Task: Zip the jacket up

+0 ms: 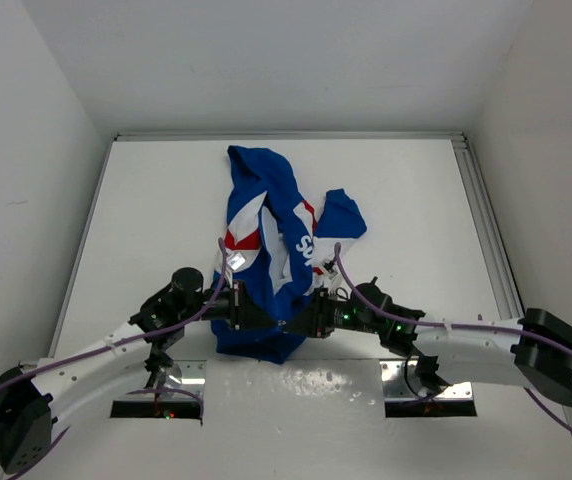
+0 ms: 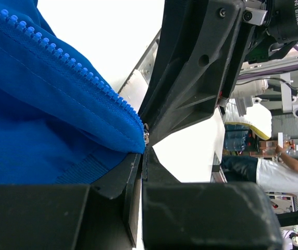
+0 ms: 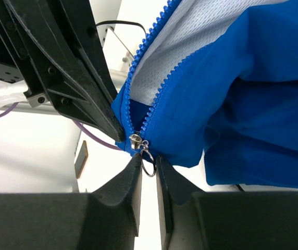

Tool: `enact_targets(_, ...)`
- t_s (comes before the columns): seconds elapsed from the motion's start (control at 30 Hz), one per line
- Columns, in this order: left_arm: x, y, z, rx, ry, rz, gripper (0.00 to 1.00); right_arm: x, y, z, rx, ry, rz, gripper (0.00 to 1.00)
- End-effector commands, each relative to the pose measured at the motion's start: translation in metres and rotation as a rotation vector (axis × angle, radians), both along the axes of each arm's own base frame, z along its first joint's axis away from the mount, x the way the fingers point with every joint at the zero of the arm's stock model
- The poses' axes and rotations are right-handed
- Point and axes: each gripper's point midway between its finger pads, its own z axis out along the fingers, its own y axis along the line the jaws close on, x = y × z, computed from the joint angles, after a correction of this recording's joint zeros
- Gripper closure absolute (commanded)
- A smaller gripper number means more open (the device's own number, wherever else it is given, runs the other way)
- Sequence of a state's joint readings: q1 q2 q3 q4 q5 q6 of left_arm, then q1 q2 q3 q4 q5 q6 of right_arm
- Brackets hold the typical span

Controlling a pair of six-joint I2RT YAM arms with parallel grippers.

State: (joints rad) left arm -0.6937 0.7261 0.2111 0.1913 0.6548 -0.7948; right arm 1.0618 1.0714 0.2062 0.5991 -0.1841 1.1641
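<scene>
The jacket (image 1: 266,240) lay crumpled mid-counter (image 1: 416,200), its hem toward the arms. The left end effector (image 2: 145,152) was clamped shut on the hem corner (image 2: 131,139) at the zipper's foot. The right end effector (image 3: 148,161) was pinched to a sliver on the pull ring (image 3: 149,167) under the slider (image 3: 135,139). The thin ring could slip free, or slack fabric could bunch and jam the slider.

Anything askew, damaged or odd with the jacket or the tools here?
The jacket lies bunched and twisted on the table, its top folded over rather than flat. Nothing looks torn. The zipper pull sits at the bottom hem, pinched by the right tool; the left tool clamps the hem beside it.
</scene>
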Motion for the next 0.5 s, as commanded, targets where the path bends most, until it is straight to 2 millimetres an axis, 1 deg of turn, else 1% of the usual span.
enact_targets(0.0, 0.006, -0.003, 0.017, -0.047, -0.054, 0.005, 1.00, 0.003, 0.012, 0.028, 0.082, -0.039, 0.020, 0.85)
enact_targets(0.07, 0.006, -0.002, 0.015, -0.048, -0.049, 0.008, 1.00, 0.004, 0.013, 0.030, 0.082, -0.047, 0.022, 0.90)
enact_targets(0.1, 0.005, -0.002, 0.015, -0.050, -0.045, 0.008, 1.00, 0.005, 0.013, 0.030, 0.083, -0.049, 0.019, 0.94)
enact_targets(0.17, 0.005, -0.002, 0.015, -0.046, -0.044, 0.004, 1.00, 0.006, 0.014, 0.035, 0.097, -0.063, 0.016, 0.99)
enact_targets(0.33, 0.005, 0.002, 0.008, -0.015, -0.030, 0.025, 1.00, 0.012, 0.015, 0.040, 0.076, -0.100, -0.001, 1.00)
enact_targets(0.4, 0.005, 0.003, 0.007, -0.002, -0.032, 0.024, 0.90, 0.013, 0.014, 0.039, 0.069, -0.102, -0.007, 1.00)
enact_targets(0.43, 0.004, 0.004, 0.004, 0.005, -0.025, 0.025, 0.83, 0.014, 0.015, 0.040, 0.066, -0.107, -0.006, 1.00)
enact_targets(0.47, 0.004, 0.004, 0.002, 0.004, -0.021, 0.028, 0.80, 0.014, 0.015, 0.040, 0.064, -0.107, -0.004, 1.00)
